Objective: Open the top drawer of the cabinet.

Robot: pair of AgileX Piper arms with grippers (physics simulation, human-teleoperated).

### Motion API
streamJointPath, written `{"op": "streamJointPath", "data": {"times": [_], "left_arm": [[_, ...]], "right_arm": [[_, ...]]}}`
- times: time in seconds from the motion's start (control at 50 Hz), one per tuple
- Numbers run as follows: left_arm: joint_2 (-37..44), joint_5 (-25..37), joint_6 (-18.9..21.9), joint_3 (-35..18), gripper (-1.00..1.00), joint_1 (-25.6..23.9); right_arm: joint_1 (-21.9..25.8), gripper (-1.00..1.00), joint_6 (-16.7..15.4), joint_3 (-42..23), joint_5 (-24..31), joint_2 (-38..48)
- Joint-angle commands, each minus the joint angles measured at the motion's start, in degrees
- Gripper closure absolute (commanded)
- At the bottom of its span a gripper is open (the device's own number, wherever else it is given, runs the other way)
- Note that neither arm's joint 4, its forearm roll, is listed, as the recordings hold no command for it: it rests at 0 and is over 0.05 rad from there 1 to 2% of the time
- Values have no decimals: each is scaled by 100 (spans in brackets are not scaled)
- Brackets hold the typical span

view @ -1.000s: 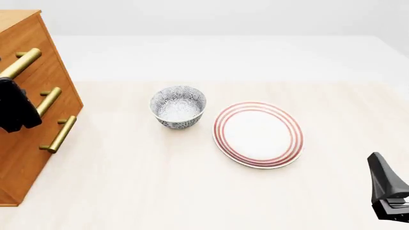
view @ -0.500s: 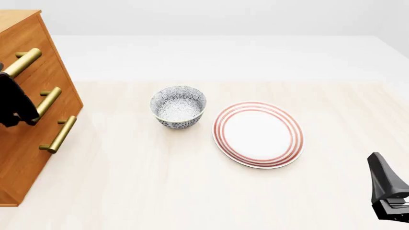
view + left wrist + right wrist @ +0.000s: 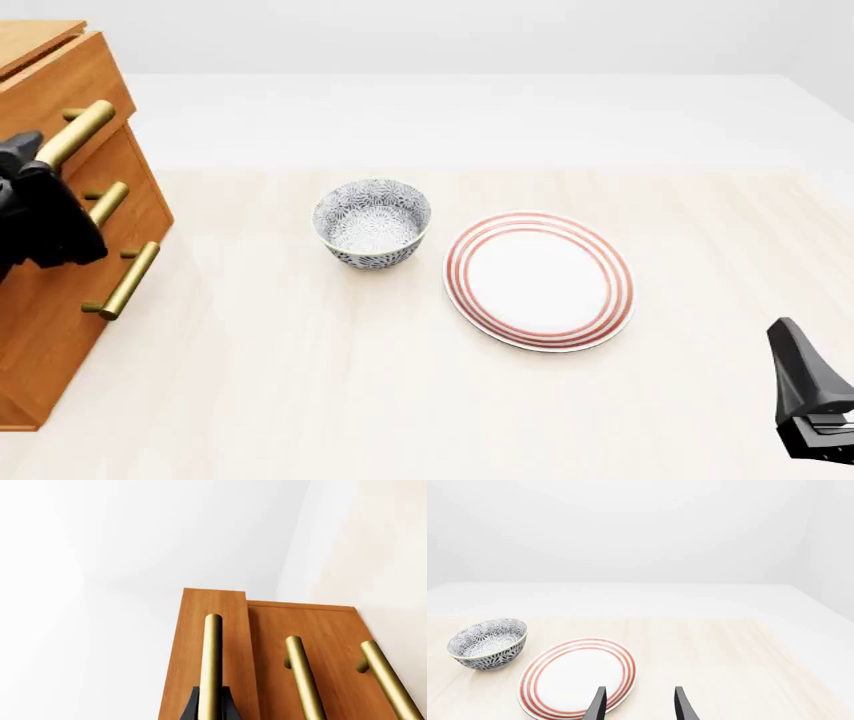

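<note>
Left gripper (image 3: 211, 707) pinches the top drawer (image 3: 60, 85) handle (image 3: 74, 133); drawer sits slightly proud of the cabinet (image 3: 54, 300). Right gripper (image 3: 639, 702) spread, near plate (image 3: 577, 677).

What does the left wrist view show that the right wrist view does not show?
Only the left wrist view shows the cabinet, the top drawer standing out from the front below it, and the left gripper shut on the top brass handle. Only the right wrist view shows the patterned bowl, the red-ringed plate and the open right gripper. Both show the pale table.
</note>
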Motion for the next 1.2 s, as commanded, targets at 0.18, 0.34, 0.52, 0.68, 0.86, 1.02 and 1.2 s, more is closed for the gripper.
{"op": "streamJointPath", "data": {"times": [0.18, 0.34, 0.52, 0.68, 0.86, 1.02, 1.2], "left_arm": [[-93, 162, 38, 380, 100, -409], [-226, 195, 34, 442, 100, -522], [-417, 254, -3, 570, 100, -615], [-527, 243, -4, 685, 100, -779], [-521, 167, -24, 782, 100, -948], [-732, 257, -121, 856, 100, -1046], [-1014, 417, -156, 871, 100, -1184]], "right_arm": [[0, -100, 1, 0, 0, 0], [0, -100, 0, 0, 0, 0], [-1, -100, 0, 0, 0, 1], [0, -100, 0, 0, 0, 0], [3, -100, 3, 1, -18, 18], [3, -100, 0, 0, -23, 24], [3, -100, 1, -1, -30, 31]]}}
